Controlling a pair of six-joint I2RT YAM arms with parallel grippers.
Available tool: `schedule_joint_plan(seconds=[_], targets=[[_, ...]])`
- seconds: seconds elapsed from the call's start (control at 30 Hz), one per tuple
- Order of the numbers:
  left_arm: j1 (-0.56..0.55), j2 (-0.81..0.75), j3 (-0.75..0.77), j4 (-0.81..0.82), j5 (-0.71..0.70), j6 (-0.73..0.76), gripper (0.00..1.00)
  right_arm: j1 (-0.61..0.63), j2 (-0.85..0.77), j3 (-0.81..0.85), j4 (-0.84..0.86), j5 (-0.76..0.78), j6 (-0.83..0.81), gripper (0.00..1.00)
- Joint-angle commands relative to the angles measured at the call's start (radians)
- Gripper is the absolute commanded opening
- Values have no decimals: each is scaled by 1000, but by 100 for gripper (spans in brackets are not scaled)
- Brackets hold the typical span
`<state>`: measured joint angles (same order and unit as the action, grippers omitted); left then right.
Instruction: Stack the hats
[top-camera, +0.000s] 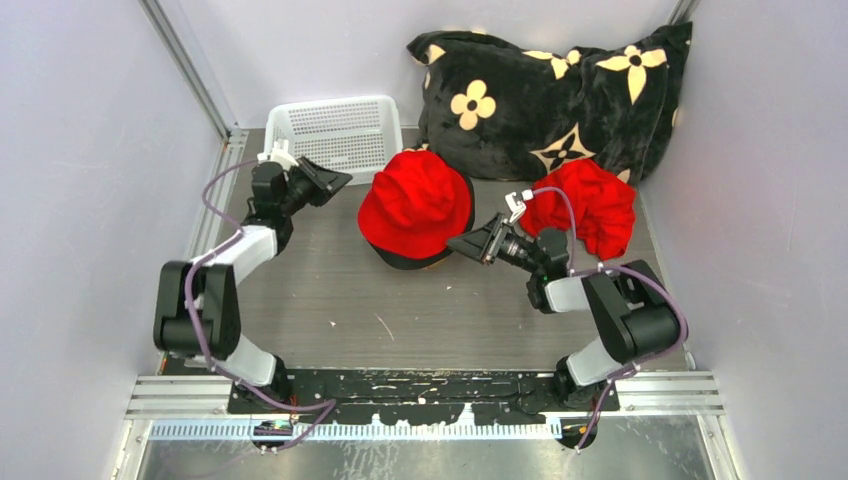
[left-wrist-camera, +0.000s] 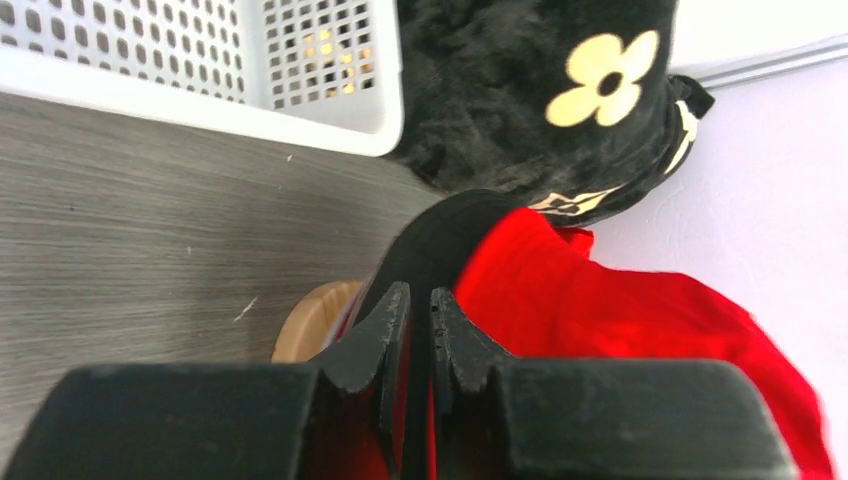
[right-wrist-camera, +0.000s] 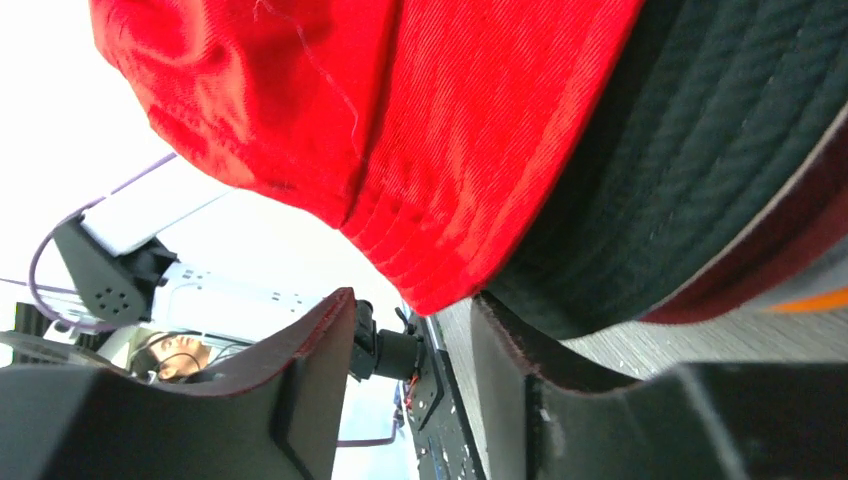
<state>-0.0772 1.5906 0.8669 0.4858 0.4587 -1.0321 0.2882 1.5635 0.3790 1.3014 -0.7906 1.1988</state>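
Note:
A bright red hat (top-camera: 415, 200) tops a stack of hats at the table's middle. A black brim (top-camera: 405, 260) shows under it. In the right wrist view the red hat (right-wrist-camera: 450, 130) lies over black (right-wrist-camera: 700, 180), dark red (right-wrist-camera: 800, 270) and orange (right-wrist-camera: 805, 300) layers. A second red hat (top-camera: 590, 205) lies crumpled at the right. My right gripper (top-camera: 475, 243) is open at the stack's right brim; the red brim edge hangs just above its gap (right-wrist-camera: 410, 340), and it grips nothing. My left gripper (top-camera: 325, 180) is shut and empty, left of the stack; its wrist view (left-wrist-camera: 420, 295) shows it shut too.
A white perforated basket (top-camera: 335, 130) stands at the back left, just behind my left gripper. A black cushion with cream flowers (top-camera: 550, 90) leans at the back right. The lowest hat's tan-orange brim shows at the bottom of the stack. Grey walls close both sides.

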Motion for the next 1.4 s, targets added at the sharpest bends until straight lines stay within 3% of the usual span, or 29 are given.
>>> schedule_joint_plan(seconds=[0.0,0.23,0.4,0.73,1.0,1.37], targets=[[4,-164,-15,-179,-58,131,15,-1,-172,-30,-172,36,-147,56],[5,-296,-97,-177,2,79,20,-37,-496,53,-705,87,-396,72],[13,-371,-177,-96,56,-16,25,-159,-552,122,-867,59,-474,74],[13,-437,-374,203,91,-177,50,-234,-315,265,-705,-19,-419,74],[12,-469,-449,267,77,-189,53,-236,-149,308,-526,-56,-335,72],[13,-367,-489,442,108,-240,54,-237,-102,354,-483,-55,-305,72]])
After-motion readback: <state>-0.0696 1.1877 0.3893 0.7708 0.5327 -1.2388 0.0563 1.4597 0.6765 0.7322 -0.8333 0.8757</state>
